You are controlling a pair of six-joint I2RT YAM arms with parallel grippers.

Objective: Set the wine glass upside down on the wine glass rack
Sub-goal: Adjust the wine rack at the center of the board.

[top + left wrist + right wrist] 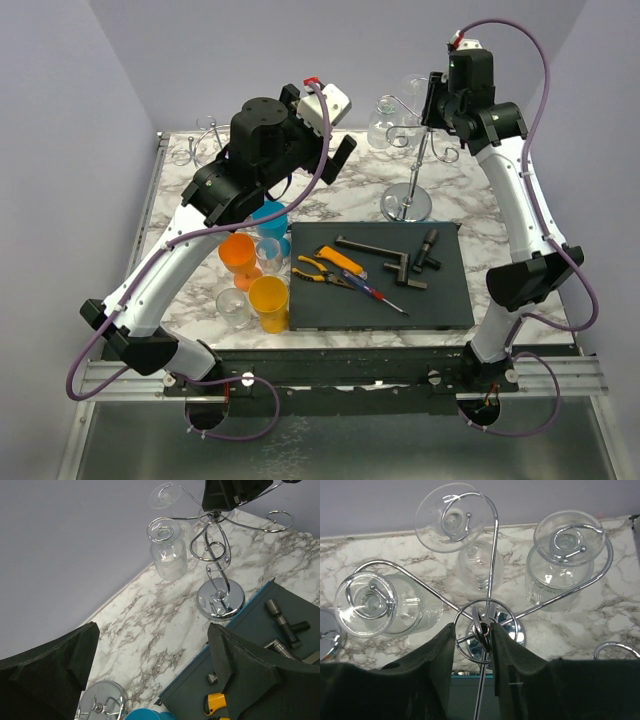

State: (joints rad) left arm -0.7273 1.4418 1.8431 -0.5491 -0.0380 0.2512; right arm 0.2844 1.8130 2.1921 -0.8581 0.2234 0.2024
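**Wine glass hangs bowl-down on the rack, my right fingers astride the post**

It is the round-bowled one. It hangs upside down from a curled arm of the wine glass rack, foot caught in the hook, toward the back of the table. Ribbed glasses hang the same way from the arms on either side. I cannot tell which of the three the task means. I take it to be the round one, and on that reading the hanging looks done.

My right gripper is up at the rack's hub, fingers partly spread with the thin centre post between them. One pad seems to meet the post's knob and the other shows a sliver of gap. I judge that I am pinching nothing, and no glass is in my hold. My left gripper hangs high over the left half of the table, fingers spread wide and empty.

I expect the glass to be light, rigid, slick and brittle, with thin walls that would crack under a hard squeeze or a knock against chrome. If I had to take it, I would close gently on the stem, just below the foot as it hangs. I would keep off the bowl and rim. The rack looks top-heavy, so a nudge at the hub could set all three glasses swinging.
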